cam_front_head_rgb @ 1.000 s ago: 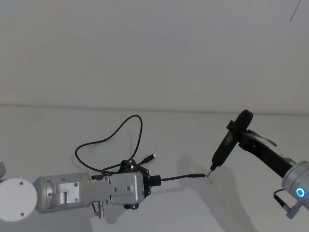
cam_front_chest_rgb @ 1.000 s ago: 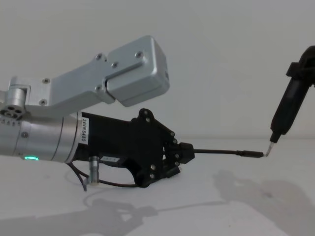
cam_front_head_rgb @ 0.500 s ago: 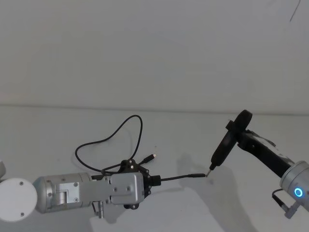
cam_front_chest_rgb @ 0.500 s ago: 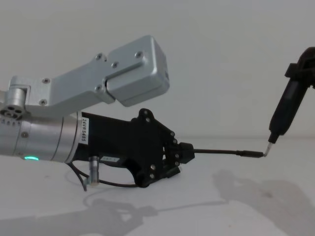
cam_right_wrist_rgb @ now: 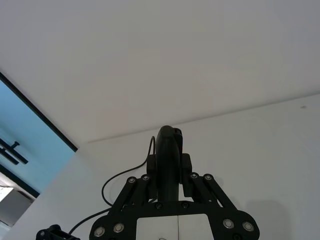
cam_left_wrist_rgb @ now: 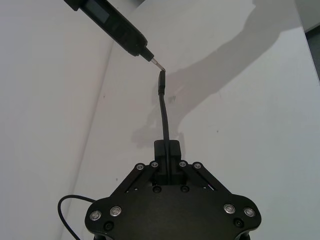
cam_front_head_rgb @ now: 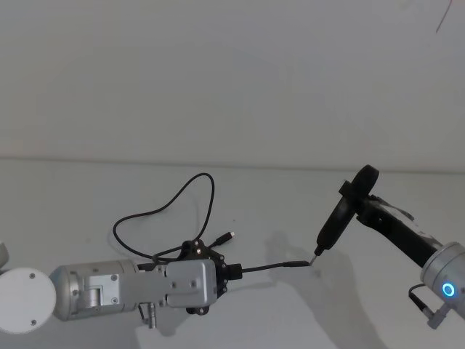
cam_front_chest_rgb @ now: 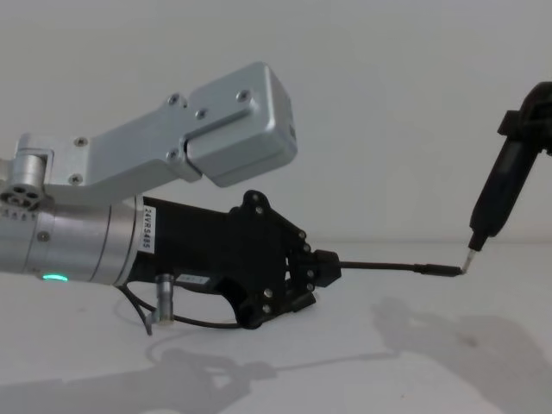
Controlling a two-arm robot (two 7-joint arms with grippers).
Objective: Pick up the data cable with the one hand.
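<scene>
white table (cam_front_head_rgb: 87,196), left claw (cam_front_head_rgb: 231,271) round data cable (cam_front_head_rgb: 163,205) (loop behind)

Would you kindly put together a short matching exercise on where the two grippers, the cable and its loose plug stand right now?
Things:
1. left gripper
2. right gripper
3. data cable
4. free plug

States:
A. lies on the table, apart from both grippers
B. shut on a slim dark tool whose tip meets the held end of the cable
C. shut on one end of the cable, which sticks out level above the table
D. loops across the table behind the left arm

Pairs: 1-C, 2-B, 3-D, 4-A
</scene>
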